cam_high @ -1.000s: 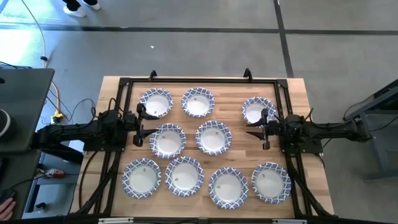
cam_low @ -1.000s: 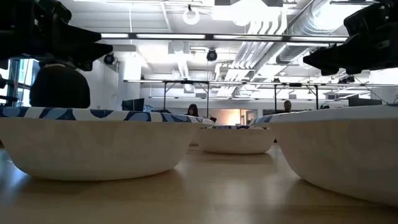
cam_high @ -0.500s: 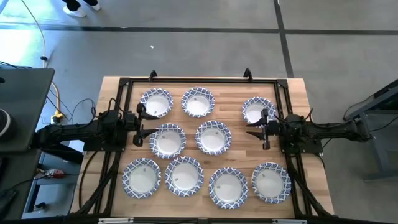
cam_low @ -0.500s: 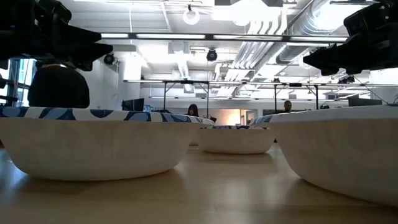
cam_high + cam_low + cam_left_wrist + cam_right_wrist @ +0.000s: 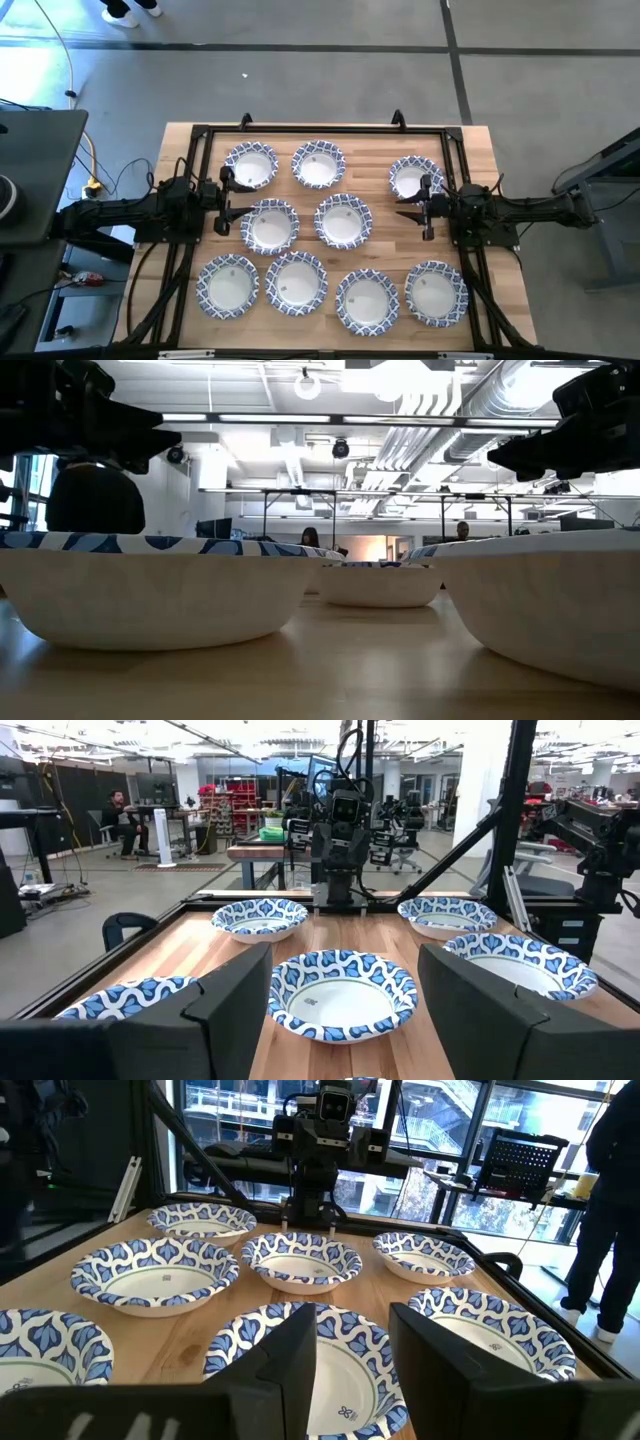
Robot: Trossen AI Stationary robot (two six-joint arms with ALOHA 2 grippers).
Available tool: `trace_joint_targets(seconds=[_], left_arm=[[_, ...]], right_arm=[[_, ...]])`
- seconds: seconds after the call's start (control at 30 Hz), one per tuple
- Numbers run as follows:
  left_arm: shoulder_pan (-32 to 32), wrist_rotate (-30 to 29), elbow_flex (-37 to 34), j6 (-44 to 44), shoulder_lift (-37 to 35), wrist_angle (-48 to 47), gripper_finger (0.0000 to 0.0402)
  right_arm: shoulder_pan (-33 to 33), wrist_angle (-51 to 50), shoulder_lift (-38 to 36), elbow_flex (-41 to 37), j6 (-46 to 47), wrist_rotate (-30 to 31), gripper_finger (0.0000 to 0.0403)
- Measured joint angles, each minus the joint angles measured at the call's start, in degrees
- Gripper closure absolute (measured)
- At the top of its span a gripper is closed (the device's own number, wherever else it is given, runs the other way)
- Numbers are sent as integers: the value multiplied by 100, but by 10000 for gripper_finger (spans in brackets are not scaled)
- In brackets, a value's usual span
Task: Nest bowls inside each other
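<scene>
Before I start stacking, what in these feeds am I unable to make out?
- Low view: two near bowls fill the frame and hide most of the table; only one farther bowl shows between them.
- Low view: the arms are dark shapes cut off by the top edge, hands unreadable.
- Left wrist view: the left hand covers part of the bowl on the left.
- Right wrist view: the right hand covers part of the bowl beneath it.

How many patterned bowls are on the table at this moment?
9 small round bowls with white centres and blue-patterned rims, none nested. Back row. Middle. Front row. None looks hidden.
</scene>
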Motion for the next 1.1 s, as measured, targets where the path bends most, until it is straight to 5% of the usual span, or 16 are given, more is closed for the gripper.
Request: trace_joint_targets(seconds=[0.83, 1.1], left_arm=[[-7, -1, 0, -221, 0, 37, 161], [-2, -479, 1, -603, 0, 32, 161]], right_arm=[[0, 1, 0, 0, 1, 0, 284], [0, 0, 0, 0, 1, 0, 284]])
